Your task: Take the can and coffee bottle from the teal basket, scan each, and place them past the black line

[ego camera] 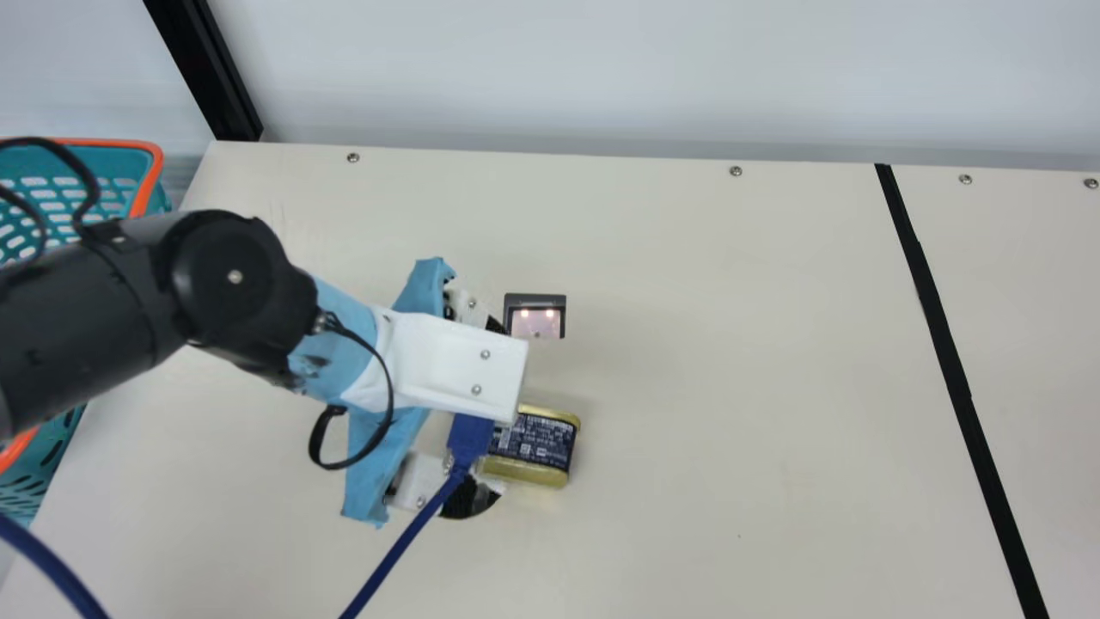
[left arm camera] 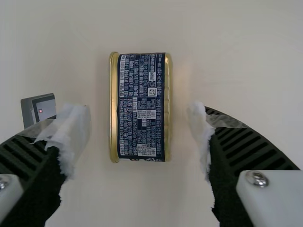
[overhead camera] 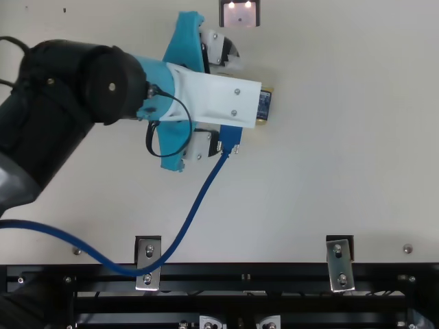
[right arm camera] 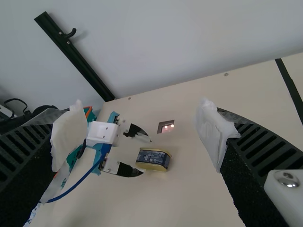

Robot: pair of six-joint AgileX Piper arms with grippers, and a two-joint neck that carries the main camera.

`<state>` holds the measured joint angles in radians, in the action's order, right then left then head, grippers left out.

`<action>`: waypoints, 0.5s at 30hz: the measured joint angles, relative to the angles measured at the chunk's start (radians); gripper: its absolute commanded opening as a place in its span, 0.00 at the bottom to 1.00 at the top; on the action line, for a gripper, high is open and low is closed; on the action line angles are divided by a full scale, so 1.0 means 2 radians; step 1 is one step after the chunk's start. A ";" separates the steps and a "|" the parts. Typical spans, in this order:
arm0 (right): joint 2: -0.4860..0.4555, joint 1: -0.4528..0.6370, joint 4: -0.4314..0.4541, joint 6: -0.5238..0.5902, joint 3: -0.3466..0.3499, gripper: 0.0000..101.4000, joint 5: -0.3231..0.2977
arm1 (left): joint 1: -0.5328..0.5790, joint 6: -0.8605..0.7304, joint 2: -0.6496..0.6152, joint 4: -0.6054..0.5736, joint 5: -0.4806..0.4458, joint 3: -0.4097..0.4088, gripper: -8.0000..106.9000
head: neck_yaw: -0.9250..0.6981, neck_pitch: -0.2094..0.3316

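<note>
my left claw [left arm camera: 140, 113] and right claw [right arm camera: 141, 118] gape wide, empty; the can [ego camera: 534, 443] looks stiff and slick, so i'd grip its gold rims [left arm camera: 114, 108] mid-length.

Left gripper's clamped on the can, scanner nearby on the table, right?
Clamped is wrong: the left wrist view shows the left gripper open, with a gap between each finger and the can. The scanner is indeed nearby on the table.

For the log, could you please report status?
Left gripper open by can. Right gripper open, empty. Can unheld, short of line. Scanner nearby, seemingly not blocking.
</note>
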<state>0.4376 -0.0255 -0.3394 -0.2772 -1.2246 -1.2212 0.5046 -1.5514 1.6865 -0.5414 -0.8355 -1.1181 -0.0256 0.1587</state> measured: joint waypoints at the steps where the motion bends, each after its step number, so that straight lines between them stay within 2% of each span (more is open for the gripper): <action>1: 0.000 0.000 0.000 0.000 0.000 1.00 0.000 | -0.003 -0.003 -0.005 -0.007 -0.004 0.001 0.85 | 0.000 0.000; 9: 0.000 0.002 -0.002 0.001 0.001 1.00 -0.001 | -0.057 -0.059 -0.067 -0.082 -0.014 0.031 0.85 | 0.000 0.000; 15: 0.023 -0.015 0.011 0.008 0.010 1.00 0.019 | -0.103 -0.105 -0.115 -0.156 0.022 0.054 0.85 | 0.000 0.000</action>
<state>0.4835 -0.0546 -0.3171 -0.2614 -1.2038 -1.1837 0.2986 -1.7609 1.4574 -0.8538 -0.7908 -1.0104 -0.0256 0.1587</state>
